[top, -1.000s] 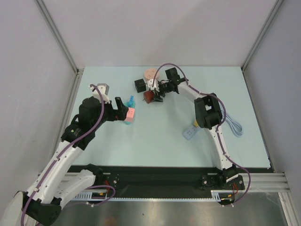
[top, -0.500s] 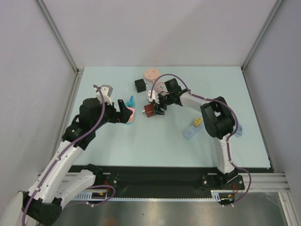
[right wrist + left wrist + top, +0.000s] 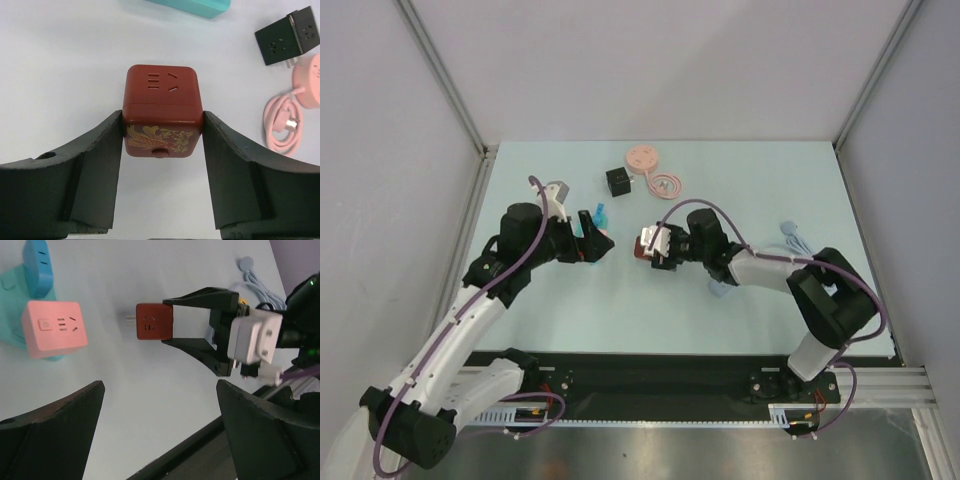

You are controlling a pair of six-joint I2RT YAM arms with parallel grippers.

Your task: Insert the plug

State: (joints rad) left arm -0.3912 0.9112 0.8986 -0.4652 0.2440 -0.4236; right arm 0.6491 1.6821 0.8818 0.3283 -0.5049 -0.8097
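Each arm is built from white tubular links joined by bulky black joint housings. The left arm [image 3: 452, 338] and the right arm [image 3: 765, 270] are carried on black base mounts [image 3: 525, 365]. A purple cable [image 3: 299, 373] is routed along the outside of each arm in loose loops.

The left gripper [image 3: 160, 430] is fitted with two matte black, wedge-shaped fingers [image 3: 55, 432]. The right gripper [image 3: 162, 125] is fitted with black fingers [image 3: 75, 172] of the same type, curved on the inner face; a small round hole is provided in one of them. Behind these fingers, a white block-shaped housing [image 3: 252, 340] with small dark screws is mounted, and a white connector [image 3: 272, 374] is attached below it.
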